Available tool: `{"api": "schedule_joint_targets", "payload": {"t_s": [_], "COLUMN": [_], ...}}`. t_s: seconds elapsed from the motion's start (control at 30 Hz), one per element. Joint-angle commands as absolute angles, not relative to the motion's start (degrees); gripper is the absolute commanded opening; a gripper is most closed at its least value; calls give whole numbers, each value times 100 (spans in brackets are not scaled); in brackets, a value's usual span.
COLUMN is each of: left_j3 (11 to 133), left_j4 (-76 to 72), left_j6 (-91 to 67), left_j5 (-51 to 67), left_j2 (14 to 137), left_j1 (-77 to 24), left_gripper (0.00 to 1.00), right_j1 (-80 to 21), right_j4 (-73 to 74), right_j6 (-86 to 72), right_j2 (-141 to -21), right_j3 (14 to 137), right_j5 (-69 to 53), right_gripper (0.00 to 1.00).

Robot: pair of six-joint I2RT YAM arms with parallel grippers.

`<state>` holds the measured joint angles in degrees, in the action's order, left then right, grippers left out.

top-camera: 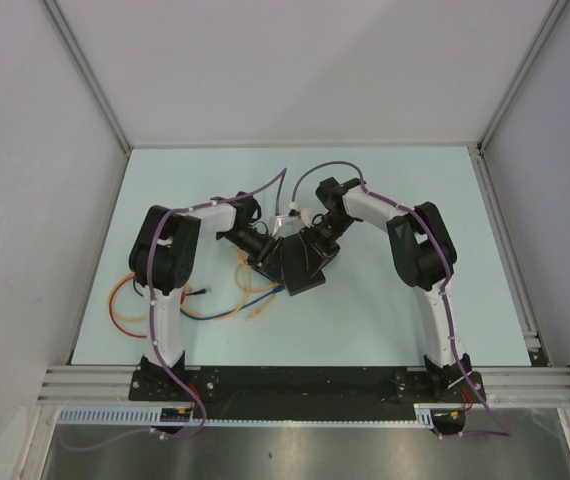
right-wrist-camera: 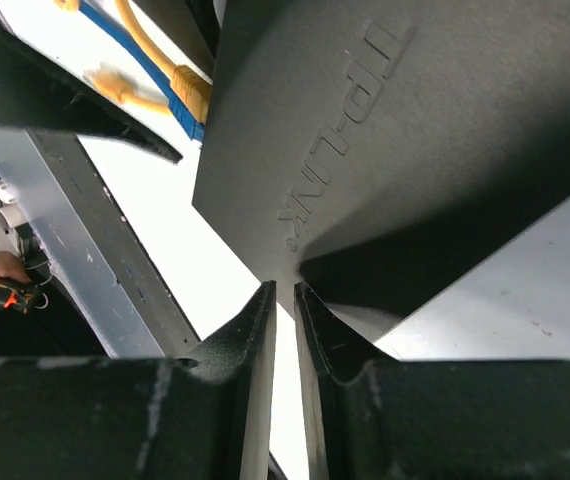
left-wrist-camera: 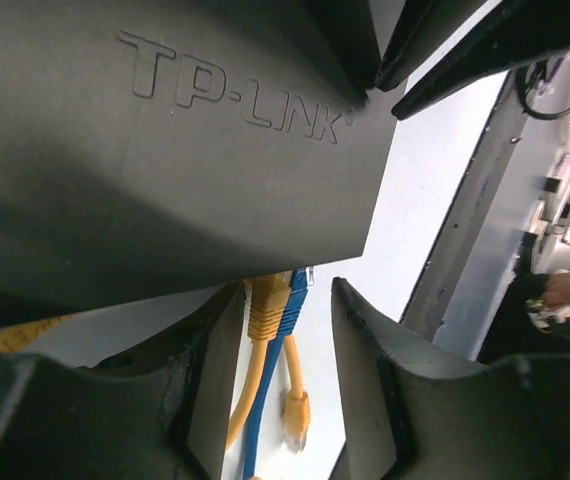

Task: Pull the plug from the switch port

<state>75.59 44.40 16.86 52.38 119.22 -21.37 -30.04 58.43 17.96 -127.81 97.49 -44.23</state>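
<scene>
The switch (top-camera: 305, 262) is a flat black box marked TP-LINK, lying askew mid-table between both arms. It fills the top of the left wrist view (left-wrist-camera: 165, 150) and most of the right wrist view (right-wrist-camera: 415, 150). A yellow plug (left-wrist-camera: 265, 305) and a blue plug (left-wrist-camera: 296, 298) sit side by side in its edge; both also show in the right wrist view, yellow (right-wrist-camera: 193, 88) and blue (right-wrist-camera: 187, 118). My left gripper (left-wrist-camera: 287, 290) is open, a finger on each side of the two plugs. My right gripper (right-wrist-camera: 285, 288) is nearly closed, its tips at the switch's corner.
A loose yellow plug (left-wrist-camera: 297, 415) lies on the table past the left fingers. Yellow, blue and red cables (top-camera: 215, 300) loop on the table by the left arm. White walls enclose the table; a metal rail (top-camera: 305, 380) runs along the near edge.
</scene>
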Motion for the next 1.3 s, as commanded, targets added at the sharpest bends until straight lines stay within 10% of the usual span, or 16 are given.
{"api": "schedule_joint_targets", "payload": {"t_s": [0.0, 0.57, 1.27], "left_j3": [7831, 7718, 7435], "left_j4": [4148, 4605, 5361], "left_j6": [1565, 2020, 3085], "left_j5": [5159, 4834, 3859], "left_j2": [12322, 12314, 11198], "left_j1": [-2188, -2101, -1460], "left_gripper": [43, 2, 0], "right_j1": [-3050, -3120, -3173], "right_j4": [5555, 5537, 5528], "right_j6": [2153, 2180, 2162], "right_j2": [-12929, -12929, -13078], "right_j3": [9545, 9536, 9694], "right_j5": [-3401, -3349, -3340], "right_gripper": [20, 20, 20]}}
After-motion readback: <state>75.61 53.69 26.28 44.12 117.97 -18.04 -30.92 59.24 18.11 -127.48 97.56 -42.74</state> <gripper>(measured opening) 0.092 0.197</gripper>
